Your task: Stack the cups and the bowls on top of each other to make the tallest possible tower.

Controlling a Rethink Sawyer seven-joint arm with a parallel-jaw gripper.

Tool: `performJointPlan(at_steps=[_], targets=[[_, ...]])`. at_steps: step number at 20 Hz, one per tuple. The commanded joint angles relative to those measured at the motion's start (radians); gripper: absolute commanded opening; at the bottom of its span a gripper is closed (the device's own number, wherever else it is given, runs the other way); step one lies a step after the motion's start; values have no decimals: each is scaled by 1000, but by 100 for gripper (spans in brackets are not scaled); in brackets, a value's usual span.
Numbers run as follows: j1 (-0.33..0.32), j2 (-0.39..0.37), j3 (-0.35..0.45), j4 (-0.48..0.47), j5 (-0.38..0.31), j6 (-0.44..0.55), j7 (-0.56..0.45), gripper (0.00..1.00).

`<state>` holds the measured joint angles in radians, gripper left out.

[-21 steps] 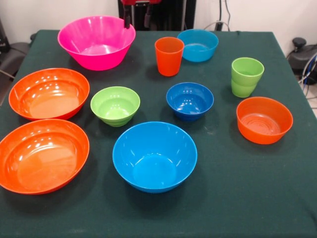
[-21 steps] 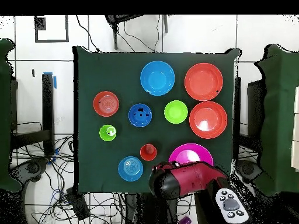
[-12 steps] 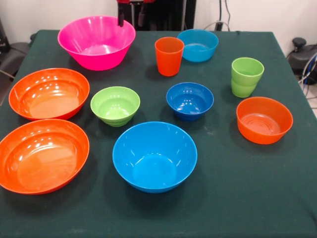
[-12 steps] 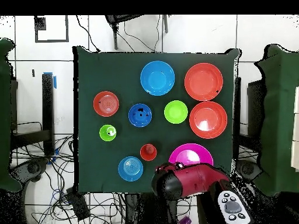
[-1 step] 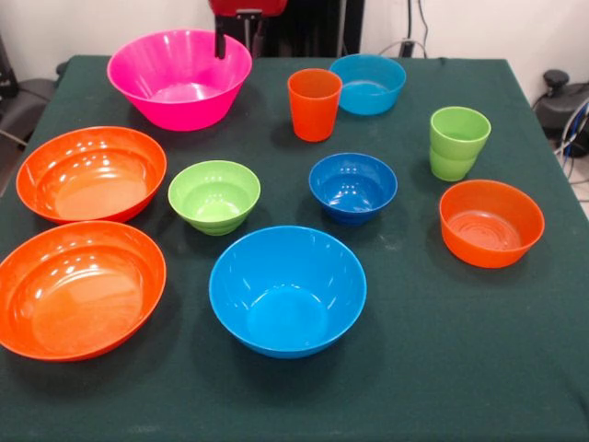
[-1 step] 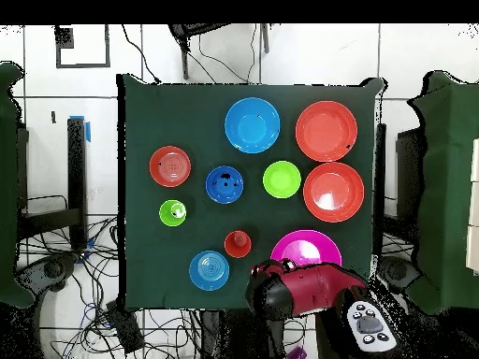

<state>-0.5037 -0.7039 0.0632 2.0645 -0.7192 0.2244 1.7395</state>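
Gripper (image 5: 234, 37) hangs over the far rim of the pink bowl (image 5: 179, 78).
Prongs apart, holding nothing; the bowl sits right below, at the table's (image 5: 414, 350) back corner.

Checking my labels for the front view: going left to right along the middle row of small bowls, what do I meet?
Lime green bowl → dark blue bowl → small orange bowl.

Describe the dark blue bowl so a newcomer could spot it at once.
Start at the big blue bowl at the table's near edge in the front view. Just behind it, slightly right, sits the dark blue bowl, level with the green bowl. It is small and a deeper blue than the two other blue bowls.
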Motion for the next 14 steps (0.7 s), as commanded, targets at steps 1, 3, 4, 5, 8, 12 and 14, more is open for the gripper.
performJointPlan(at_steps=[1, 3, 4, 5, 8, 12, 14], targets=[[-3, 73, 49, -64, -36, -70, 66, 100], [-15, 79, 64, -61, -26, -67, 58, 100], [-26, 85, 78, -58, -21, -65, 52, 100], [-36, 90, 91, -54, -16, -63, 47, 100], [-53, 113, 117, -56, -11, -77, 47, 100], [-54, 129, 120, -67, -18, -86, 50, 100], [-49, 131, 113, -73, -22, -89, 54, 100]])
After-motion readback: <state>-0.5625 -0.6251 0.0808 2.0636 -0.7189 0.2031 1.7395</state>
